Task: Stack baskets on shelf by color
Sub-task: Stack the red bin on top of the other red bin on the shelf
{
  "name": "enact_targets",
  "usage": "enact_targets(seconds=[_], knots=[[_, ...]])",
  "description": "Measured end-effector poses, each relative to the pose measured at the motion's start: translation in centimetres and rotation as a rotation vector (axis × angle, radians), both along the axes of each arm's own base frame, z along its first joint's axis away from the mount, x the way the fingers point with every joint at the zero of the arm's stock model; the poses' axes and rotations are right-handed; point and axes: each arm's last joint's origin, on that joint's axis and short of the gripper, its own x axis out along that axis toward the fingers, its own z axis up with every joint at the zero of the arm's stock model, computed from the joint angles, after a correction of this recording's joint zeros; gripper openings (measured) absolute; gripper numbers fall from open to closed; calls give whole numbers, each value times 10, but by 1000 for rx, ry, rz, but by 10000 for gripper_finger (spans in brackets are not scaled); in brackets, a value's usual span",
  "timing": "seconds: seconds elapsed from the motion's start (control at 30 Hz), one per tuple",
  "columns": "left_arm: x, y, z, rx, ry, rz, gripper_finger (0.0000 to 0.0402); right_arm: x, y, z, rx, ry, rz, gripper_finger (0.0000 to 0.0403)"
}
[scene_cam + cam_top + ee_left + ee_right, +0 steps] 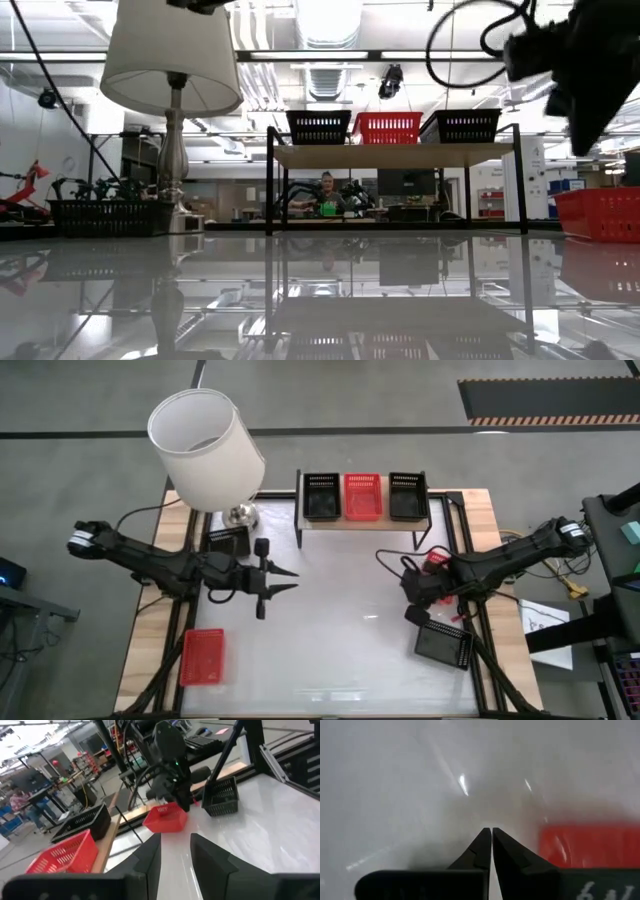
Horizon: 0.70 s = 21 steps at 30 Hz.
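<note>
The shelf (364, 523) stands at the table's far edge with three baskets on its board: black (321, 496), red (362, 496), black (407, 496). Four more baskets rest on the table: a black basket (228, 540) by the lamp, a red basket (202, 657) near left, a red basket (437, 560) partly under my right arm, and a black basket (443, 647) near right. My left gripper (288, 580) is open in mid-air over the table's left half, its fingers level and pointing right. My right gripper (491, 834) is shut, pointing steeply down above the bare table beside the red basket (590, 845).
A lamp with a white shade (205, 448) stands at the far left, its base (240, 514) beside the shelf. Cables (400, 565) hang off my right arm. The white tabletop (340, 650) between the arms is bare. A person (326, 195) sits in the room beyond.
</note>
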Motion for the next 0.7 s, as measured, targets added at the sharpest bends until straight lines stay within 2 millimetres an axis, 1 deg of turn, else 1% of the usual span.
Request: enact_targets(seconds=[0.1, 0.17, 0.33, 0.53, 0.7], knots=[[-4, 1, 0, -7, -14, 0, 89, -5, -2, -2, 5, 91, -127, 13], [-5, 1, 0, -10, -27, 0, 89, -9, -3, -2, 6, 138, -192, 23], [-7, 2, -7, -11, -30, 0, 89, -17, -5, -6, -10, 236, -300, 75], [-8, 2, -6, -11, -33, 0, 89, -14, -5, -11, -38, 213, -310, 145], [-8, 2, -6, -11, -34, 0, 89, -12, -5, -19, -58, 246, -303, 178]])
